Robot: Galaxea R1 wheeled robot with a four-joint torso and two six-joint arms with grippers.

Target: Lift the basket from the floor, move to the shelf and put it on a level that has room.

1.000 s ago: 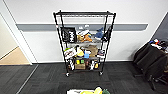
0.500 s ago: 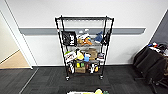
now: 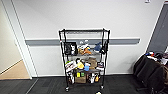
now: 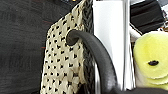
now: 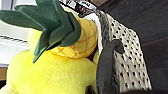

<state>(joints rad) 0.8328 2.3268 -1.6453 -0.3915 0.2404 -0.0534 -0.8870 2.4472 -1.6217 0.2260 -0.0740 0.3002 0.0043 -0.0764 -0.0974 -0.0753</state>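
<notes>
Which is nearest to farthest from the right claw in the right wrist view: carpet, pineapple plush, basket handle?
1. Basket handle: dark loop, closest in.
2. Pineapple plush: just past the handle, beside it.
3. Carpet: farthest, in the background.

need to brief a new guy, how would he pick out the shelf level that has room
Against the white wall with the grey rail stands the shelf, a tall black wire rack on casters on the dark carpet. Look at its topmost tier, level with the tops of the posts. It looks bare, while the tiers beneath are crowded with colourful items.
</notes>
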